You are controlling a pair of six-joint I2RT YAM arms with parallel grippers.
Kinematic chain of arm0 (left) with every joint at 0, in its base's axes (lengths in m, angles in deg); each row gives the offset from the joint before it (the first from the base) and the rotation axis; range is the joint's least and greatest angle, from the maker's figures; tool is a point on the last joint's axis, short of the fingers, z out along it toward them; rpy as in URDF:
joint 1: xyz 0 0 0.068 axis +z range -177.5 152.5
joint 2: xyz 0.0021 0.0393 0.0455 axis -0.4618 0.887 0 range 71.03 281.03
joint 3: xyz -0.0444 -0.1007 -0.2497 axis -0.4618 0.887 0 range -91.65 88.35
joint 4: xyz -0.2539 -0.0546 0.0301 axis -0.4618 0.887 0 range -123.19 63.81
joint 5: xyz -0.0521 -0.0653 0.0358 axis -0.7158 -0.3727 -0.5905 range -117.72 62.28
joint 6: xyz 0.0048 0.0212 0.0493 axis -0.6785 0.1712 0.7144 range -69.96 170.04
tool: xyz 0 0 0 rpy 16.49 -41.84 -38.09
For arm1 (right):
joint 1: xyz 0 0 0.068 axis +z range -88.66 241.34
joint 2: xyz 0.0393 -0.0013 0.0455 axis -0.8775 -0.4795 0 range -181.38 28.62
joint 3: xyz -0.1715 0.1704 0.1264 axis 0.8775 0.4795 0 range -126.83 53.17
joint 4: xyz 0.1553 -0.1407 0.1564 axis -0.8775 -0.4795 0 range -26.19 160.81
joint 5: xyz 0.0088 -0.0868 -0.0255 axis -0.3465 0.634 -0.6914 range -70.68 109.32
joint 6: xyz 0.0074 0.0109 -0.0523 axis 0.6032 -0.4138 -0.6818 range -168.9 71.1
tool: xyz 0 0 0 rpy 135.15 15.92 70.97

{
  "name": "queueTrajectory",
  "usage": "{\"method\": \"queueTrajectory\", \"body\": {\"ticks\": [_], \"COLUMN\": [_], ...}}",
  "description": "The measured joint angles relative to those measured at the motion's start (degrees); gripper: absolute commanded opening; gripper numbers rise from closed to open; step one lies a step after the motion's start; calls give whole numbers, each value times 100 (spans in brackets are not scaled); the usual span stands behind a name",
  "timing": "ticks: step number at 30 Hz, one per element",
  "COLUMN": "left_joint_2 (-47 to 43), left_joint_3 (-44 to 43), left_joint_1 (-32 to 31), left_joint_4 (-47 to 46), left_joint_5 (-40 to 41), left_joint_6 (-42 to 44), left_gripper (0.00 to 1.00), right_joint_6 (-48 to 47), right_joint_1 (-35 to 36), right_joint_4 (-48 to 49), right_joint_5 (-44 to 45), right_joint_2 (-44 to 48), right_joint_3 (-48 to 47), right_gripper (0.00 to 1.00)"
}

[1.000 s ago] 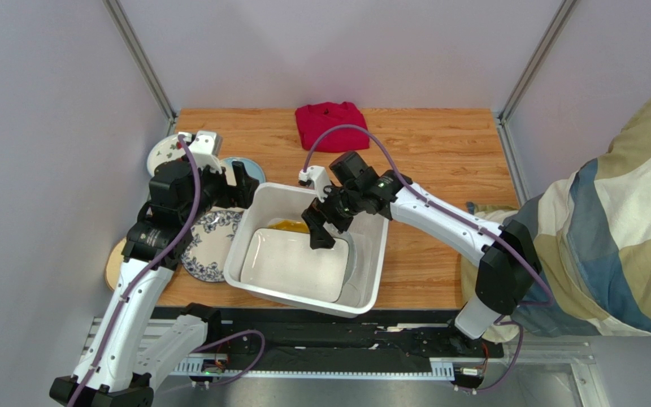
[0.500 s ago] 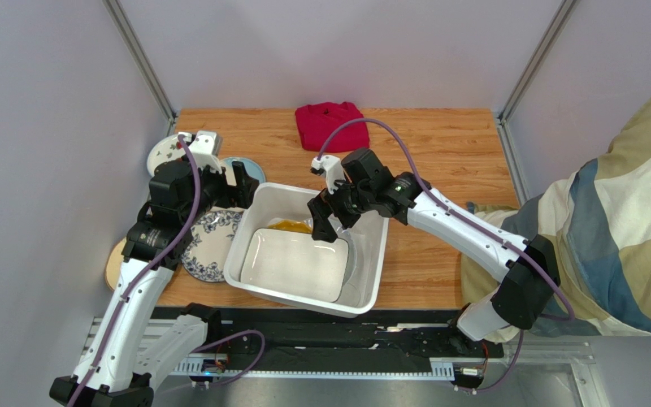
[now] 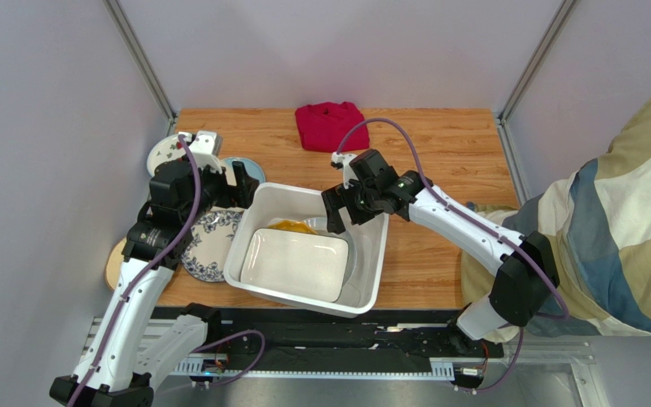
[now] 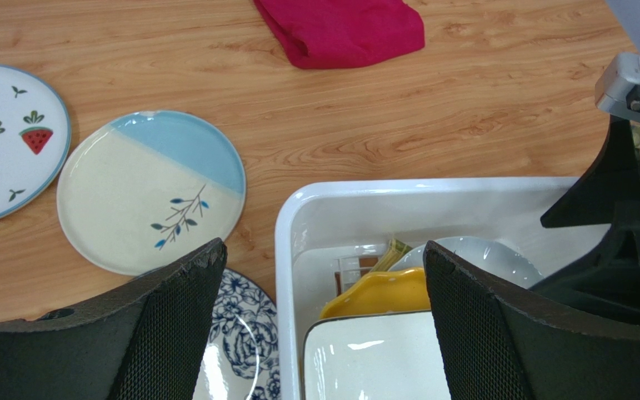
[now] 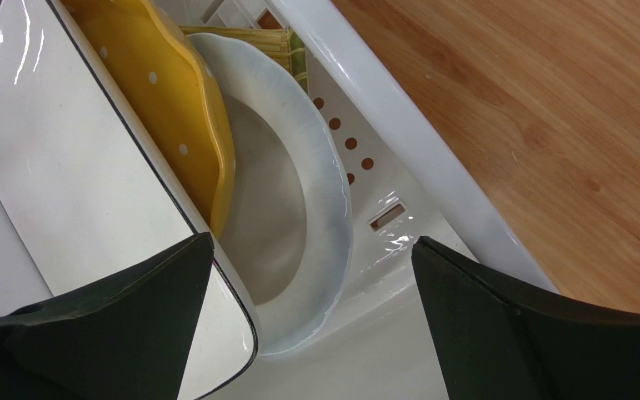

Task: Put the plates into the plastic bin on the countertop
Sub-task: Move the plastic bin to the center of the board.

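Sitting mid-bench, the bin (image 3: 370, 270) holds four plates. A rectangular plate (image 3: 293, 264) lies on top, filling the bin's left and middle. At its far edge a yellow plate (image 3: 289, 225) pokes out from under it. Right of that a round white plate (image 5: 298, 200) lies lower, partly under the yellow one. A woven plate (image 5: 286, 50) shows only as a strip against the bin's far wall.

The left hand (image 4: 322, 248) hovers over the bin's far left corner, jaws spread wide and holding nothing. The right hand (image 5: 311, 240) hangs over the bin's far right part, above the round white plate, also wide apart and empty.

Left of the bin, three plates lie on the bench (image 3: 439, 153): a watermelon plate (image 4: 2, 142) farthest out, a leaf-sprig plate (image 4: 144, 196) closer in, and a floral plate (image 3: 210, 246) just beside the bin's left wall, partly under the left arm. Beyond the bin, well apart, lies a folded red cloth (image 3: 331, 125).

Pale walls (image 3: 346, 51) with metal posts (image 3: 138, 55) enclose the bench. Right of the bin, past the bench edge, is a heap of block-coloured cloth.
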Motion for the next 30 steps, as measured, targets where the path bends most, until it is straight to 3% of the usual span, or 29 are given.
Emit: {"method": "queueTrajectory", "body": {"ticks": [16,23,30], "left_joint_2": [96,387,1670], "left_joint_3": [35,44,-422], "left_joint_1": [0,15,1040], "left_joint_4": [-13,-24,24], "left_joint_5": [81,442,798], "left_joint_6": [4,7,-299], "left_gripper": [92,95,95], "right_joint_6": [151,-138,-533], "right_joint_1": [-616,-973,-1021], "right_joint_4": [11,-98,-498], "right_joint_5": [745,520,-411], "right_joint_2": [-494,-669,-702], "right_joint_3": [-278,-610,-1462], "right_gripper": [100,99,99]}}
